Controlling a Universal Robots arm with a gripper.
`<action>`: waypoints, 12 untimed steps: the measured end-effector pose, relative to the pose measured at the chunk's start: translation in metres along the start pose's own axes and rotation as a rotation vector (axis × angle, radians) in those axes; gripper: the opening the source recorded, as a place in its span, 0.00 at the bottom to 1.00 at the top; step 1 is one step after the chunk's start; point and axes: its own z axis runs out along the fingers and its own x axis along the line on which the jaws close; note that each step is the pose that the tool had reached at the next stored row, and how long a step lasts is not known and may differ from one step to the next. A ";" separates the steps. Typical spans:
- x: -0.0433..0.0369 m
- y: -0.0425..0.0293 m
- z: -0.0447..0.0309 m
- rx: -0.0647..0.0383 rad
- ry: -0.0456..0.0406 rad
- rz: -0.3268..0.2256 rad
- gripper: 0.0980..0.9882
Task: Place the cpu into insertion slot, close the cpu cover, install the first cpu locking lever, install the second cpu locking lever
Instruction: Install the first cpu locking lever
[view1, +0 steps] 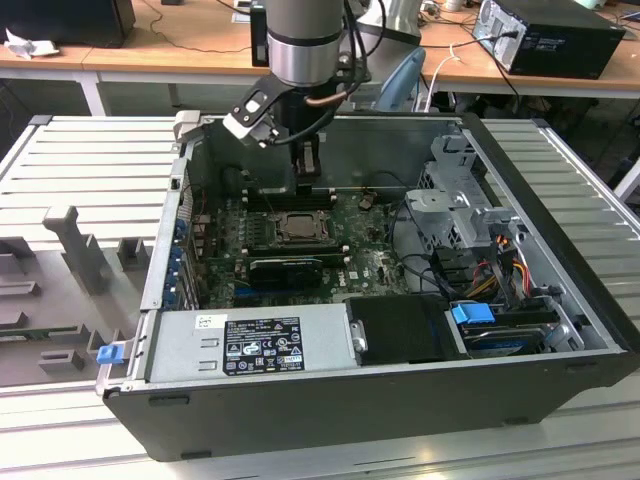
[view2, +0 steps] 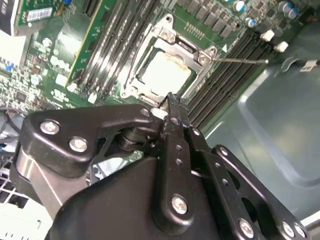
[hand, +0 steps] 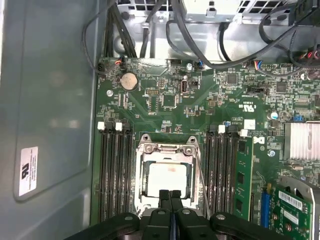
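Tool (hand: 169, 195) clenched, tips at the edge of one cpu cover (hand: 165, 154) lying over one cpu (hand: 166, 179).

- The computer case (view1: 330, 420) lies open on a slatted metal table (view1: 90, 160), with its dark near wall toward the camera.
- The arm (view1: 300, 40) stands over the case's far wall. Its gripper (view1: 308, 180) points down inside the case, close to that wall.
- The cpu (view1: 298, 229) lies flat on the green motherboard (view1: 375, 262), about mid-floor of the case.
- A silver power supply (view1: 250, 345) sits along the case's near wall.
- Grey drive cages (view1: 455, 200) and coloured cables (view1: 510, 262) crowd the case's end at the exterior view's right.
- Wooden desks (view1: 150, 45) stand beyond the case's far wall.
- Grey fixture blocks (view1: 75, 250) lie outside the case, at the exterior view's left.
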 end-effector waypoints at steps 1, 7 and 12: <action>0.0000 0.0000 0.0000 0.001 0.0008 -0.022 0.01; 0.0000 -0.0001 0.0000 0.007 0.0072 -0.172 0.01; -0.0001 -0.0001 0.0001 0.013 0.0131 -0.307 0.01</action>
